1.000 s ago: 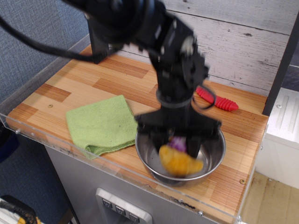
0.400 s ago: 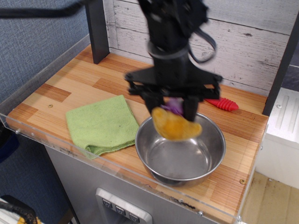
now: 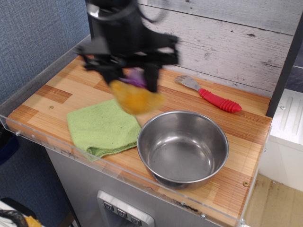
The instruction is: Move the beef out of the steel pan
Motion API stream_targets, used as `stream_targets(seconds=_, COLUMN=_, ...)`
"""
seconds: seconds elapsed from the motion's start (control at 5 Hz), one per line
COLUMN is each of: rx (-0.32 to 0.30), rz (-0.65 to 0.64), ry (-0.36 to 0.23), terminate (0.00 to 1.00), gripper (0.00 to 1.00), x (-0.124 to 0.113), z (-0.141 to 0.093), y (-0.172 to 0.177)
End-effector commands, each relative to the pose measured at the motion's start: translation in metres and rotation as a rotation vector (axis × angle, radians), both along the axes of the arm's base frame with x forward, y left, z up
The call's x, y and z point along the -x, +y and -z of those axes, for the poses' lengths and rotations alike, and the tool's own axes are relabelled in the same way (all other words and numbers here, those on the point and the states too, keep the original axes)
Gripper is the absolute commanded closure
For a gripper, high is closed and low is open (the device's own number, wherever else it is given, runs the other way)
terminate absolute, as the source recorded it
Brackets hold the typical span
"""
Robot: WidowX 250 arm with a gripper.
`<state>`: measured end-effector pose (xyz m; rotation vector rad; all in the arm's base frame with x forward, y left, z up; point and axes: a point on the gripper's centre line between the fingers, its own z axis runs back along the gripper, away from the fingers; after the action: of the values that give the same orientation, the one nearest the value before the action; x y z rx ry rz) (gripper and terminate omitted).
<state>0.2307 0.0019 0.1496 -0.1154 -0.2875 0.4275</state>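
nearest the camera, along the front edge, runs the clear plastic lip of the wooden table [image 3: 61, 87]. just behind it on the right sits the steel pan [image 3: 182, 147], upright, its shiny inside bare down to the bottom. on the left, beside the pan with its near corner at the pan's rim, lies a folded green cloth [image 3: 102, 126], flat on the wood.

above the gap between cloth and pan, clear of both and off the table, hangs the beef [image 3: 134, 97], a mustard-orange lump with a purple bit showing at its upper end. it is outside the pan, up and to the left of the rim, over the cloth's far right corner as the camera sees it. i have it in my pincer [image 3: 132, 81]: my two dark fingers [image 3: 152, 78] come down on either side of the purple end and are closed onto it. the picture is smeared with motion here, so i think the grip is on the top of the lump, but i cannot make out the exact contact.

farther back, near the plank wall, a fork with a red ribbed handle [image 3: 211, 96] lies flat on the table, well apart from the pan.
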Motion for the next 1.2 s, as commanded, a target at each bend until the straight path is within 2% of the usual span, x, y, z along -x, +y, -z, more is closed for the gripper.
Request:
stream_targets(seconds=0.0, rx=0.009, rz=-0.129, ry=-0.044, terminate=0.00, gripper=1.00, x=0.003, z=-0.010, y=0.059)
stream_targets(seconds=0.4, rx=-0.026, rz=-0.247, ry=-0.013, terminate=0.00, gripper=1.00, x=0.008, z=0.002, y=0.111)
stream_targets(seconds=0.8, rx=-0.044, rz=-0.353, ry=0.020, terminate=0.00, gripper=1.00, x=0.008, z=0.030, y=0.160)
stream_targets(seconds=1.0, rx=-0.066, rz=-0.396, ry=0.055, terminate=0.00, gripper=1.00, x=0.011, z=0.042, y=0.178)
